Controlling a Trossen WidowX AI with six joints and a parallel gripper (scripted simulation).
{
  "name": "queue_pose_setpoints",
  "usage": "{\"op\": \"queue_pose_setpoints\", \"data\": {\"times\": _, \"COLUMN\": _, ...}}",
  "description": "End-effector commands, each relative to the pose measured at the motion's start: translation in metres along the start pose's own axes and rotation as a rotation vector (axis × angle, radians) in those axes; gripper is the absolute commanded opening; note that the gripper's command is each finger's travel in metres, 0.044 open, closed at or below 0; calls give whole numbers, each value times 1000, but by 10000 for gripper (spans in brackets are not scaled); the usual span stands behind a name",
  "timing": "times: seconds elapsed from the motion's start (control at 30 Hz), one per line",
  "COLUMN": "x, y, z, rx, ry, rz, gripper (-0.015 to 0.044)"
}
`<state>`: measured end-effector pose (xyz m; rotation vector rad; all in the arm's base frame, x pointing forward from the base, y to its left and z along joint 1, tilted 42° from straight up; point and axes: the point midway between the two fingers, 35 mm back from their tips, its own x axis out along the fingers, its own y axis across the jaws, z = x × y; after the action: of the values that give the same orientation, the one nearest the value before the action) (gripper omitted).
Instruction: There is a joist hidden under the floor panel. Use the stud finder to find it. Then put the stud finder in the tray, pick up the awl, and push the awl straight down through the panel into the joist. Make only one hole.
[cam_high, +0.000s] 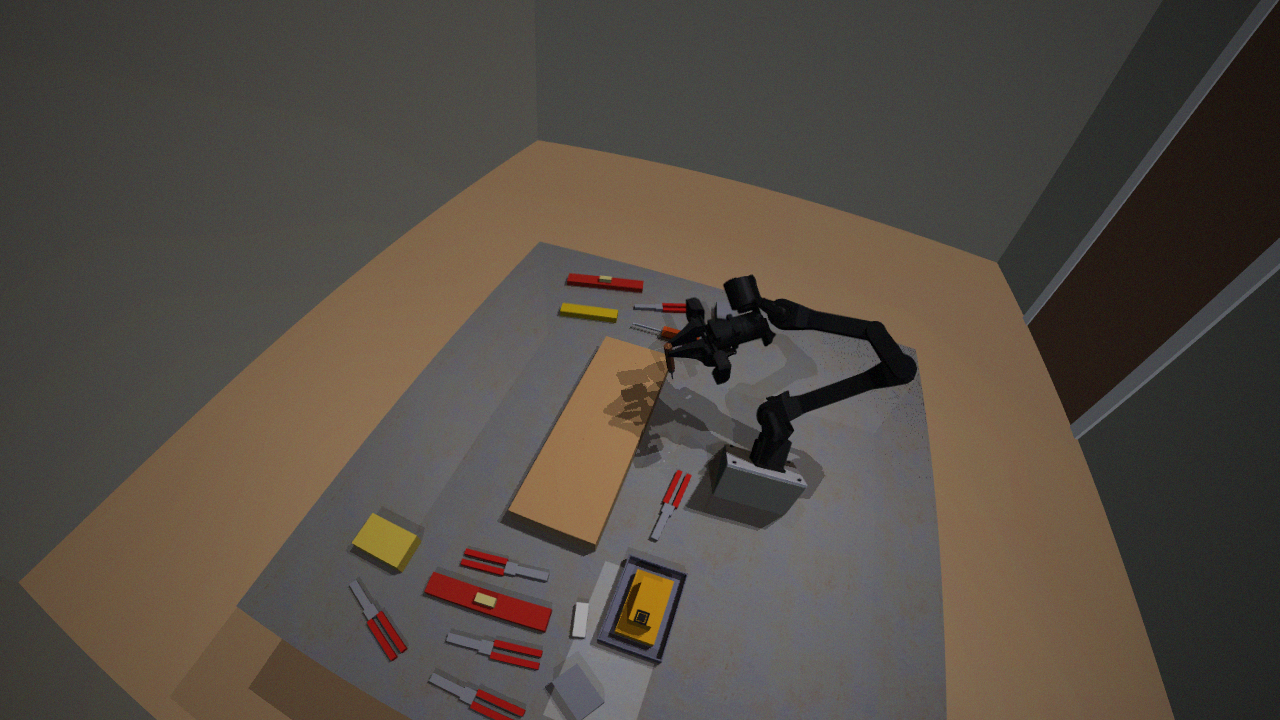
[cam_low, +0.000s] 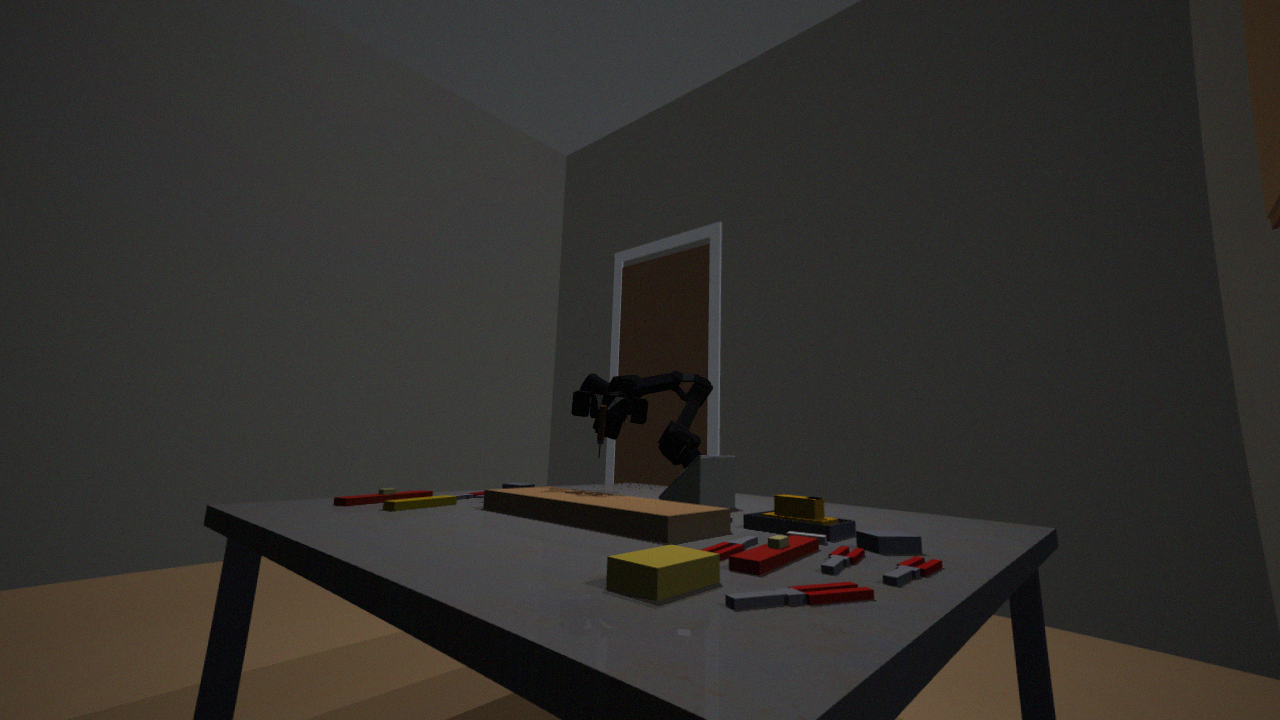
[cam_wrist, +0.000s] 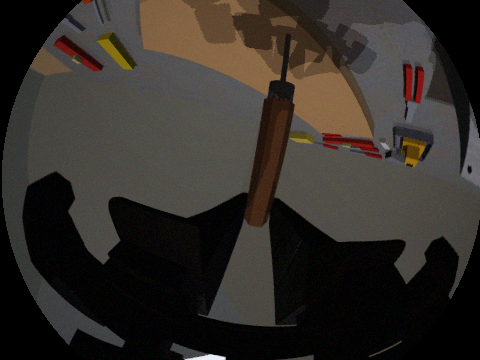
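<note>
Pincer (cam_high: 673, 351) pinching brown-handled awl (cam_wrist: 270, 147), tip down, hanging above far end of floor panel (cam_high: 581, 443), clear of its surface; stud finder (cam_high: 646, 607) lying in tray (cam_high: 673, 617) at near end of grey counter (cam_low: 501, 591); arm base (cam_high: 735, 490) beside panel

Lying scattered on the grey table (cam_high: 805, 608): red levels (cam_high: 486, 600), red-handled pliers (cam_high: 503, 565), a yellow block (cam_high: 384, 540).
</note>
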<state>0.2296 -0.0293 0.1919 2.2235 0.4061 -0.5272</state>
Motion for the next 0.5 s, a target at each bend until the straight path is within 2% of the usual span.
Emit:
{"op": "queue_pose_setpoints", "data": {"times": 0.0, "x": 3, "y": 6, "z": -3, "rx": -2, "ry": 16, "rz": -19, "gripper": 0}}
{"op": "queue_pose_setpoints", "data": {"times": 0.47, "x": 23, "y": 36, "z": -6, "rx": 17, "ry": 99, "rz": -95, "gripper": 0}}
